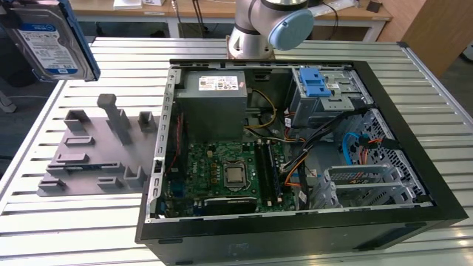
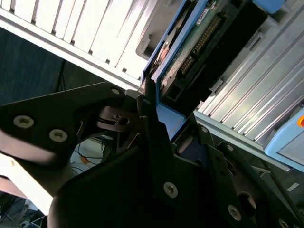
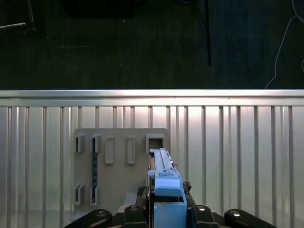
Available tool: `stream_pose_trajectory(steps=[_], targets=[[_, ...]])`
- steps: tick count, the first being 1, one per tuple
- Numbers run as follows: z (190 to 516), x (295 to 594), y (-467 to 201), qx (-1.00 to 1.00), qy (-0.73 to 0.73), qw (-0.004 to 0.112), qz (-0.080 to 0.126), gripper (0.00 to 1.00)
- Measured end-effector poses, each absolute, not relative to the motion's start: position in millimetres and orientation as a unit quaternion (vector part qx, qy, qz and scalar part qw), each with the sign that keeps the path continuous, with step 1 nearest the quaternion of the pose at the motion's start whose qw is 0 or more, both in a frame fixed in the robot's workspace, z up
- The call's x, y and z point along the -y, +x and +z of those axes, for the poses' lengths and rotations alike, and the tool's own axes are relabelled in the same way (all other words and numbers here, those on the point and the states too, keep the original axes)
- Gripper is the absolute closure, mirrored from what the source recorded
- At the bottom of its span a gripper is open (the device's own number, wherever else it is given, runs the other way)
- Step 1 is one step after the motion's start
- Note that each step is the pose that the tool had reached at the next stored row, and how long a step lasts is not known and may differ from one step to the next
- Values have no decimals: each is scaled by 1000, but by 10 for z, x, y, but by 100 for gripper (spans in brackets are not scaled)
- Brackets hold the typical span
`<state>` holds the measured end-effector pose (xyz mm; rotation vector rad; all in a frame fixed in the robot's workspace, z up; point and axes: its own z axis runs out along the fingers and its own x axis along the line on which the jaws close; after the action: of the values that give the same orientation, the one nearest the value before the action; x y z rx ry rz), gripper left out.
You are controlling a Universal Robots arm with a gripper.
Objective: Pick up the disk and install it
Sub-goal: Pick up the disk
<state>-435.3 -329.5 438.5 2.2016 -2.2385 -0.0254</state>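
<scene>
The fingers [image 2: 151,128] are clamped on the blue side rails [image 2: 171,121] of the disk [image 1: 52,41], high over the grey holder [image 1: 92,158] by the table [image 1: 74,233] edge; it looks hard, quite heavy and easy to break.

We count one disk [image 1: 50,41], one open computer case [image 1: 296,238] and one grey holder plate [image 1: 77,180]. The case lies toward the edge of the one table [image 1: 74,233] at the exterior view's right, and the plate toward the opposite edge. Inside the case we count one grey power-supply box [image 1: 214,97] and one silver cage [image 1: 342,101] with one blue latch [image 1: 314,83], and at the table's far edge stands one robot arm [image 1: 270,25].
</scene>
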Motion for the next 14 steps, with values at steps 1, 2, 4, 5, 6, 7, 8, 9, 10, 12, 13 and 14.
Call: stream_pose_trajectory(steps=[1,2,4,5,6,7,8,9,10,12,13,14], targets=[[4411,3295,-4353,713,701,1,-8,63],[4437,3295,-4353,713,701,1,-8,63],[4487,3295,-4353,713,701,1,-8,63],[4515,3295,-4353,713,701,1,-8,63],[4539,3295,-4353,713,701,1,-8,63],[4566,3295,-4353,713,701,1,-8,63],[4593,3295,-4353,713,701,1,-8,63],[4620,3295,-4353,713,701,1,-8,63],[4648,3295,-4353,713,701,1,-8,63],[4703,3295,-4353,713,701,1,-8,63],[4731,3295,-4353,713,701,1,-8,63],[4758,3295,-4353,713,701,1,-8,63]])
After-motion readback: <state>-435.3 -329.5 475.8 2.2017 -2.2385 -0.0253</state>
